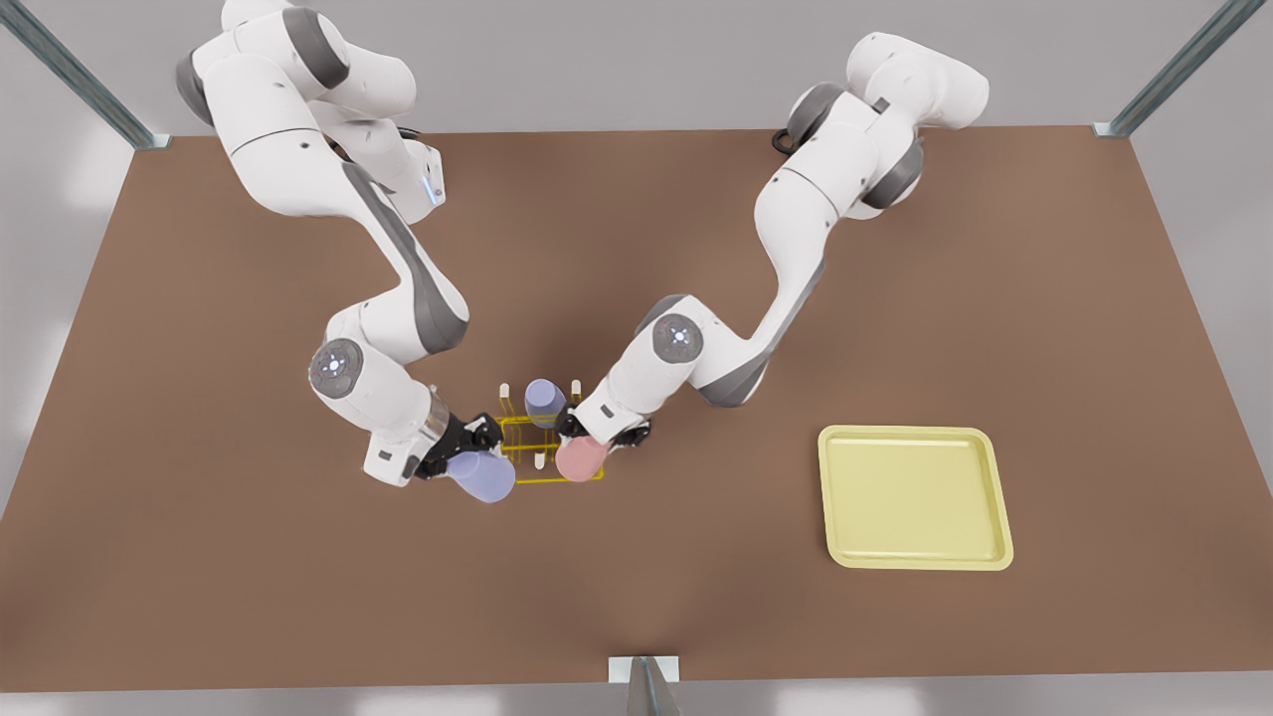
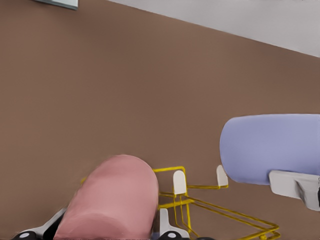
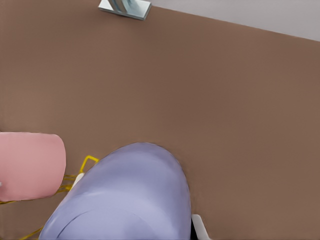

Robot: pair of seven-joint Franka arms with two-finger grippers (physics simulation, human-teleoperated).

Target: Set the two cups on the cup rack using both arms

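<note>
Pink cup (image 1: 582, 457): clamped in the left gripper (image 1: 602, 438), tilted over the rack's near right corner.
Held lavender cup (image 1: 482, 475): gripped by the right gripper (image 1: 467, 443), tipped sideways just beside the rack's left edge.
Rack (image 1: 527, 447): yellow wire frame between the 2 grippers, white-tipped pegs (image 2: 179, 182) upright; another lavender cup (image 1: 544, 400) already sits on a far peg.
Handling: both cups look light, stiff and smooth, likely slippery; hold across the wall near the rim.
Tray (image 1: 913, 497): well apart on the right.

Brown matte table (image 1: 249, 557) under even, soft light; pale grey surround beyond its edges; metal frame struts (image 1: 1174, 70) at the corners.
</note>
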